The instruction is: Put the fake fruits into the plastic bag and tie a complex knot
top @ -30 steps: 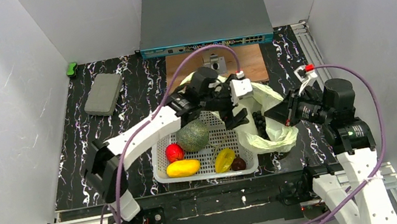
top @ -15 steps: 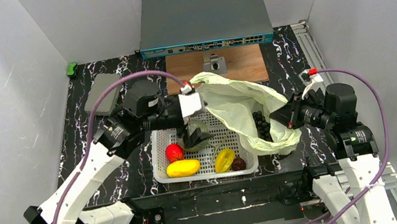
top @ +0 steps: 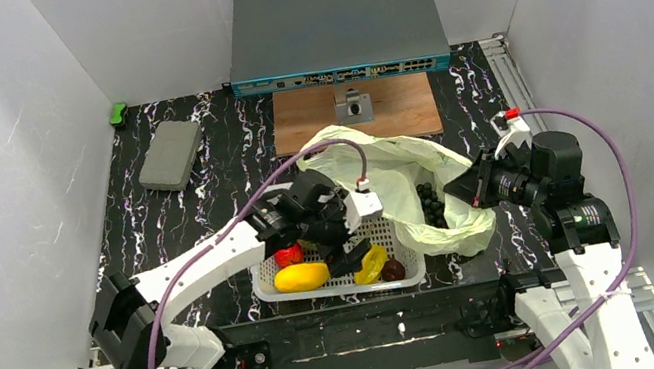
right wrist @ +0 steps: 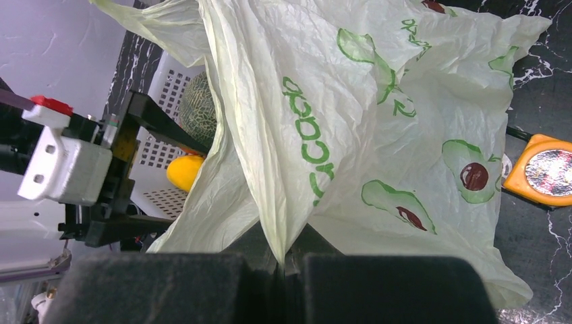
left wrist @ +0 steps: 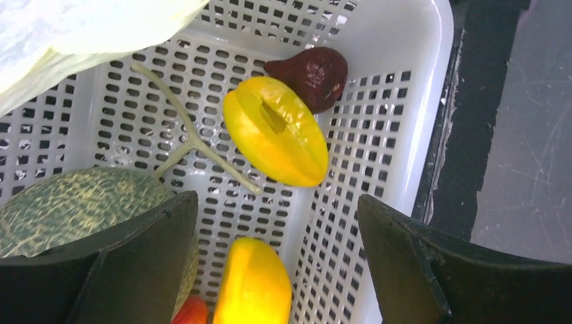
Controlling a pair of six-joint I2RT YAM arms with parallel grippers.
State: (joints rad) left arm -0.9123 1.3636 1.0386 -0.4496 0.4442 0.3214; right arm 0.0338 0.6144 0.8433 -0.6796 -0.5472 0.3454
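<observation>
Your left gripper (left wrist: 276, 209) hangs spread over the basket (left wrist: 423, 74) at the tabletop's (top: 204, 201) near edge; your right gripper (right wrist: 282, 262) pinches the bag (right wrist: 378, 128)

From the right wrist view I record one legible marking: green lettering (right wrist: 307, 135) printed on the plastic bag (right wrist: 405, 115), running along a fold. I read the letters "ocado"; anything before them is lost in the crease. Markings on the front of the network switch (top: 331, 19) at the far edge are too small for me to read.
</observation>
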